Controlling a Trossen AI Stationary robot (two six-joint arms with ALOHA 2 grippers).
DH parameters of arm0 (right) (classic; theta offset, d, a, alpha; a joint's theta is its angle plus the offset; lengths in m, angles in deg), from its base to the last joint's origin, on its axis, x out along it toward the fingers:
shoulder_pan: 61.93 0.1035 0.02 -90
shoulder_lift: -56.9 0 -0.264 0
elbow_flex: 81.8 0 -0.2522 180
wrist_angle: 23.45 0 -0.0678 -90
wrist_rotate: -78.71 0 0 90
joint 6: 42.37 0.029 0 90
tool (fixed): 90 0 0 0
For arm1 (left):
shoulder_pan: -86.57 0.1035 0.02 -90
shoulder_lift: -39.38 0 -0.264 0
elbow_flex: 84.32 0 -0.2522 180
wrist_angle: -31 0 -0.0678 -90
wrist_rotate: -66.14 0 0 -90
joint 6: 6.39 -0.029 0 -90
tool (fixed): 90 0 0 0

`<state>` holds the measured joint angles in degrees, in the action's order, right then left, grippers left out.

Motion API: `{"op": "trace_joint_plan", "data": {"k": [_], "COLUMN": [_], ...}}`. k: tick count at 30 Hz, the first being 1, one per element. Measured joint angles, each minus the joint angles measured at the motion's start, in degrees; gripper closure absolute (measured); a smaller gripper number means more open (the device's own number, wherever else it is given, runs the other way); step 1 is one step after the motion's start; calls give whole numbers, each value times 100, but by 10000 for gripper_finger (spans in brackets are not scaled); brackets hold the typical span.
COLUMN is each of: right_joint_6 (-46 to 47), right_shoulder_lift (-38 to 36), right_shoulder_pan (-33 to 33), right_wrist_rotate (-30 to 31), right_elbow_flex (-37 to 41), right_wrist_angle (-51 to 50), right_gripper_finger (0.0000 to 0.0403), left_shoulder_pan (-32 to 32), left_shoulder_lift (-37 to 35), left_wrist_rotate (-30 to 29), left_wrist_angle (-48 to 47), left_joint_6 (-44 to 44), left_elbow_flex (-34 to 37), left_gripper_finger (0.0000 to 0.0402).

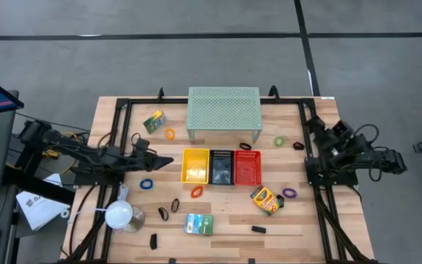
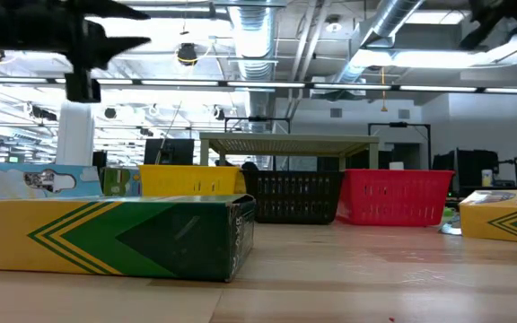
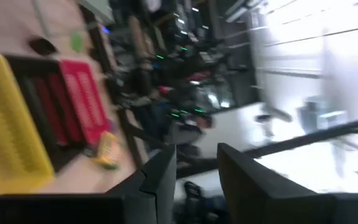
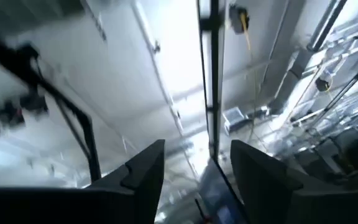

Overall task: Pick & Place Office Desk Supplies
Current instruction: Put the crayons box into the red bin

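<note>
My left tool [image 1: 168, 159] hung above the wooden surface [image 1: 299, 220], tips just left of the yellow bin [image 1: 195, 166], fingers [image 3: 160, 180] spread a little with nothing between them. My right tool [image 4: 194, 180] was moving at the right edge, aimed up at the ceiling, fingers apart and empty.

Yellow, black [image 1: 221, 167] and red bins [image 1: 247, 168] sat side by side mid-surface, the pale green mesh shelf [image 1: 223, 110] just behind them. Supplies lay loose around them:
- crayon box [image 1: 267, 199] right of centre, purple ring [image 1: 289, 193] just beside it
- second crayon box [image 1: 153, 122] back left, orange ring [image 1: 170, 134] next to it
- green-white box [image 1: 198, 224] near the front
- blue ring [image 1: 146, 184] and red ring [image 1: 196, 192] in front of the bins
- green ring [image 1: 279, 141] back right
- black clip [image 1: 258, 229] up front

White lamp [image 1: 119, 215] front left. Bin contents were probably nil.

Room: grey floor, exposed ducts [image 2: 258, 36] and strip lights overhead.
</note>
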<state>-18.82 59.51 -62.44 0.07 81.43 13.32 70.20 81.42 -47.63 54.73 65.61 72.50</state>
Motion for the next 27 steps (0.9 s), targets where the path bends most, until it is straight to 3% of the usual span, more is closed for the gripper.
{"op": "trace_joint_plan", "data": {"k": [5, 10, 14, 17, 20, 27], "right_joint_6": [859, 1250, 1127, 867, 705, 642], "right_shoulder_lift": [0, 87, 202, 374, 619, 1262], "right_shoulder_pan": [6, 57, 55, 55, 55, 55], "right_wrist_rotate": [58, 58, 80, 91, 95, 93], "right_elbow_flex": [-2, -7, -181, -383, -571, -859], "right_wrist_angle": [220, 241, 256, 228, 217, 200], "right_gripper_finger": [223, 223, 223, 223, 223, 223], "left_shoulder_pan": [200, 678, 1168, 1584, 2092, 3124], "left_shoulder_lift": [1123, 2137, 2370, 2124, 1680, 1321], "left_wrist_rotate": [-441, -474, -474, -423, -122, 112], "left_wrist_angle": [9, -5, -1, -198, -1192, -4987], "left_joint_6": [-677, -1868, -3305, -4435, -5329, -6345], "left_elbow_flex": [-621, -1523, -2299, -2802, -3467, -5641], "left_gripper_finger": [277, 277, 277, 276, 271, 238]}}
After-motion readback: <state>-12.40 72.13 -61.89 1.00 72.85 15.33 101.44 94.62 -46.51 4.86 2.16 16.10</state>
